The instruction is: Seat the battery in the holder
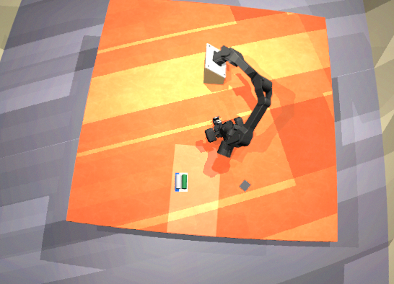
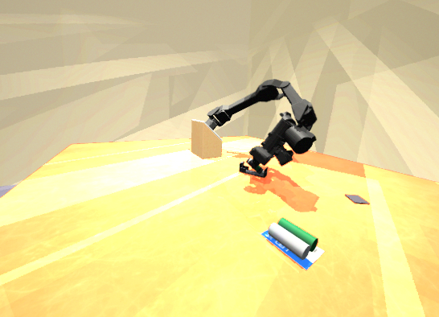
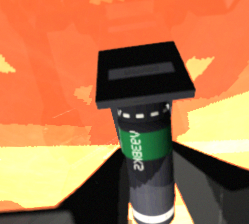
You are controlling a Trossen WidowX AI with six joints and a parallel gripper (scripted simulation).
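The battery [image 3: 152, 195], dark with a green band and a white ring at its near end, stands between the two fingers of my gripper [image 3: 146, 152] [image 2: 256, 165], which is shut on it. In the wrist view its far end passes out of sight under the black square lip of the holder [image 3: 142, 90]. The holder [image 2: 252, 172] also shows in the exterior view as a low black tray with raised ends, just below the fingers. The spring and the holder's floor are hidden. I cannot tell whether the battery lies flat on the floor.
A silver cylinder [image 2: 289, 240] and a green cylinder [image 2: 298, 233] lie side by side on a blue and white card [image 2: 315, 256], nearer the exterior camera. A thin grey square [image 1: 244, 185] [image 2: 357, 199] lies apart from them. The arm's wedge-shaped base block [image 1: 213, 76] [image 2: 206, 142] stands behind.
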